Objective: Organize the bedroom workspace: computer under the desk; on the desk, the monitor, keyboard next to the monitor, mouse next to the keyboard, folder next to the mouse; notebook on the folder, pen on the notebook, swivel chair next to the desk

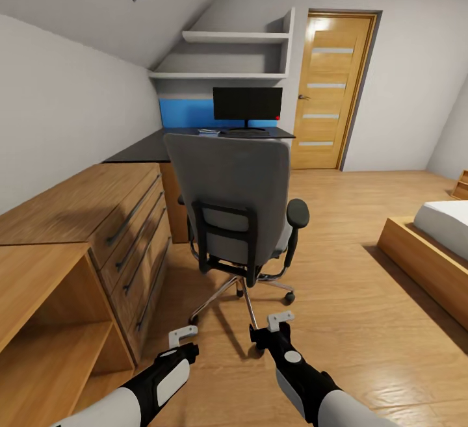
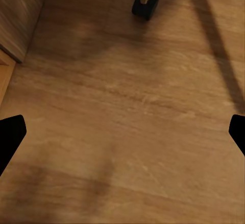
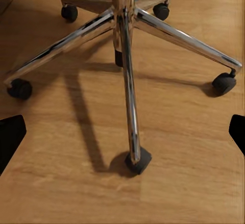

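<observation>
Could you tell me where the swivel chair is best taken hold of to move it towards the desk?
Probably the black frame on the swivel chair's backrest, approached from behind: the chair's back faces the robot, with the desk beyond it. The open bars offer edges for the fingers, and the castors should let it roll when pushed.

I see a light-wood dresser [image 1: 123, 219] with long dark bar handles along the left wall, and nearer me an open wooden shelf unit [image 1: 45, 323] butts against its end. Two white wall shelves [image 1: 227, 56] sit in the far corner under the sloped ceiling. A wooden door [image 1: 331, 89] with frosted glass strips stands shut in the far wall. At my right, a bed [image 1: 435, 238] with a wooden frame and white mattress juts in from the edge. Wood-plank floor [image 1: 351, 297] runs throughout.
</observation>
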